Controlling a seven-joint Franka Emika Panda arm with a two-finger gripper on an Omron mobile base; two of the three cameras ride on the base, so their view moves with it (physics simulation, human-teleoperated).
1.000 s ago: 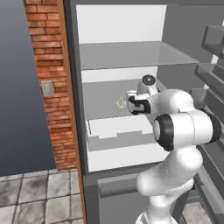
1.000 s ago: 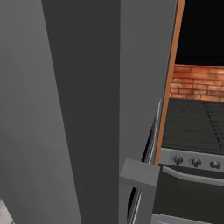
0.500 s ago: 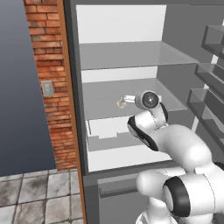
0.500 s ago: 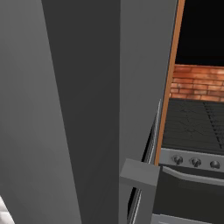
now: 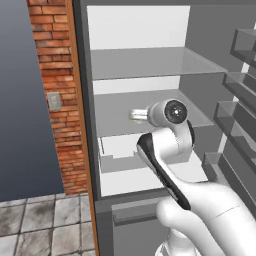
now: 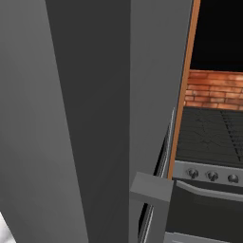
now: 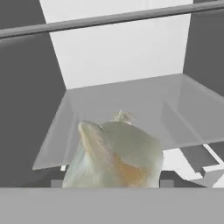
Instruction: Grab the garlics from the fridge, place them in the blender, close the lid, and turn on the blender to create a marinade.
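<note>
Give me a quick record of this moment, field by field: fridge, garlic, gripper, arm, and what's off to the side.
fridge: open, white back wall, grey shelves
garlic: one bulb close in front of the hand camera, at the middle shelf's front edge; a second tip shows behind it
gripper: at the garlic; whether it grips cannot be told
arm: reaching into the middle shelf
side: stove with knobs, brick wall

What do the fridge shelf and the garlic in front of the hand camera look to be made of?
The fridge shelf looks like clear or frosted glass or plastic: smooth, faintly see-through, with the lighter floor showing under its front edge. The garlic looks organic, with a matte, papery cream skin, faint ribs running to its pointed tip and a tan blush low on one side. Both are rendered, so the look is only a guide.
</note>
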